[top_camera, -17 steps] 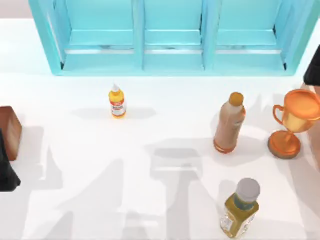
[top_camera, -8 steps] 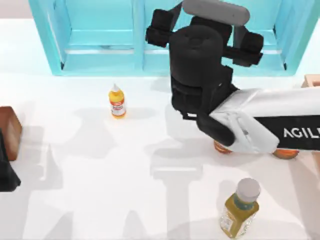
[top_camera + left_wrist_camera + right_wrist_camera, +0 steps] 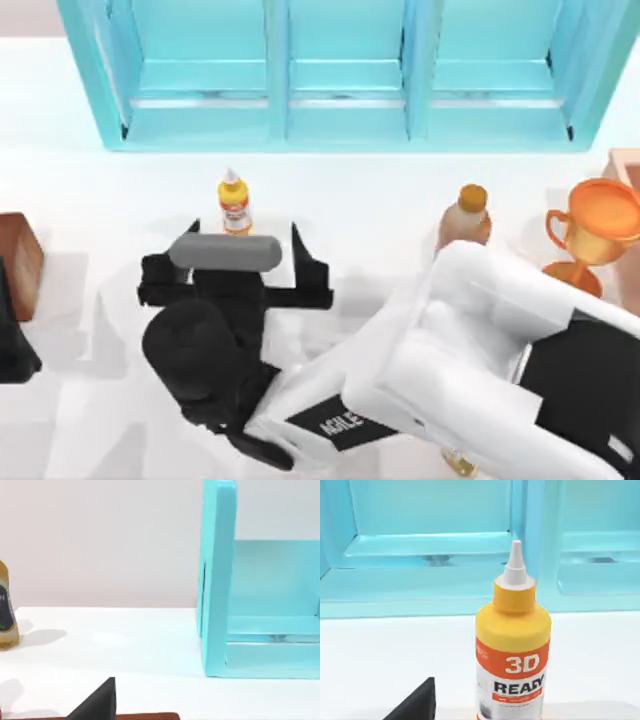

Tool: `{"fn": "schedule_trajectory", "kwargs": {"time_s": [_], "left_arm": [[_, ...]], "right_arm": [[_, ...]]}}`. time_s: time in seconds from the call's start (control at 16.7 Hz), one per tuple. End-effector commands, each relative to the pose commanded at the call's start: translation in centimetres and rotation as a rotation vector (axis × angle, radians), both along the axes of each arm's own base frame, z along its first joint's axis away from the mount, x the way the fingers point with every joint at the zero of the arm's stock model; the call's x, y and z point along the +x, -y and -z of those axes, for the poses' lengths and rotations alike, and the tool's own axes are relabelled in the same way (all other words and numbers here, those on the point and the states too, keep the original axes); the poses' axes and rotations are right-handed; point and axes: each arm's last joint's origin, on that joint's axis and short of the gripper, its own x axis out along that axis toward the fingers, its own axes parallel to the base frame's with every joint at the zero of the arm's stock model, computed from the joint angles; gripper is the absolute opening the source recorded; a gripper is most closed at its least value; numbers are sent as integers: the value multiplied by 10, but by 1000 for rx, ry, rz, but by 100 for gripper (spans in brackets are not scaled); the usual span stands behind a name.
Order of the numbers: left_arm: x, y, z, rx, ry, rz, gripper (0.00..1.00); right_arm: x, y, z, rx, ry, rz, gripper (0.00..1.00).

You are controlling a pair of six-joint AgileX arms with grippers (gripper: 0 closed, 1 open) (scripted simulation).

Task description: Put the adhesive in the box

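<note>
A turquoise box with three open bays spans the top of the overhead frame, standing at the far edge of the white counter. The AgileX right arm sweeps in from the lower right and reaches across to centre-left, its claw spread wide, fingers pointing toward the box and holding nothing. The left arm sits parked at the left edge of the frame. A brown bottle and a bronze trophy stand at the right.

The adhesive stands upright just left of centre, in front of the box and right at the claw's open mouth. It is a small yellow-orange squeeze bottle with a white nozzle, likely light, smooth-sided and somewhat soft, and easily tipped. The sound hold looks to be across the labelled body, below the shoulder, with gentle pressure; the tapered nozzle offers poor purchase.
</note>
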Motion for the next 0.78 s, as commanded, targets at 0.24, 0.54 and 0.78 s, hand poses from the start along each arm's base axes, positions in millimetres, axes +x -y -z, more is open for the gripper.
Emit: {"fn": "schedule_trajectory", "kwargs": {"time_s": [0.24, 0.54, 0.78], "left_arm": [[0, 0, 0, 0, 0, 0, 100], [0, 0, 0, 0, 0, 0, 100], [0, 0, 0, 0, 0, 0, 100]], "right_arm": [[-17, -10, 23, -32, -14, -40, 100], [-15, -8, 23, -36, -16, -38, 100], [11, -13, 25, -32, -15, -40, 100]]}}
